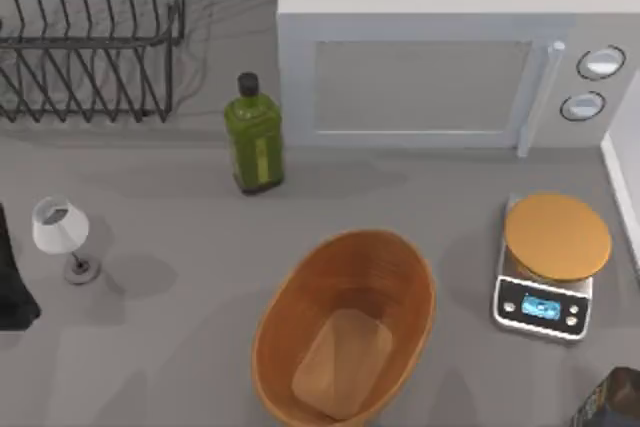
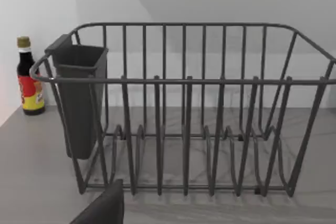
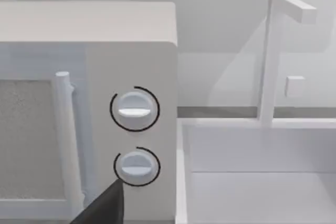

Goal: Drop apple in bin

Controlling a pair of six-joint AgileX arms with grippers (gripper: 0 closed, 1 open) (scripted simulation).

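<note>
The bin [image 1: 350,272], an oval brown wooden bowl with ribbed inner walls and a lighter flat base, sits at the front middle of the table with nothing inside it. The apple is out of view. My left arm [image 1: 12,282] is parked at the table's left edge, level with the bin's far rim. My right arm [image 1: 612,402] is out of the top view. A dark part of each gripper pokes into its own wrist view, the left one [image 2: 102,208] before the dish rack and the right one [image 3: 102,205] before the microwave's knobs.
A white microwave [image 1: 440,57] stands at the back right and a wire dish rack [image 1: 90,37] at the back left. A green bottle [image 1: 253,137] stands between them. An orange-topped scale [image 1: 550,262] is right of the bin, a small white lamp [image 1: 62,232] on the left.
</note>
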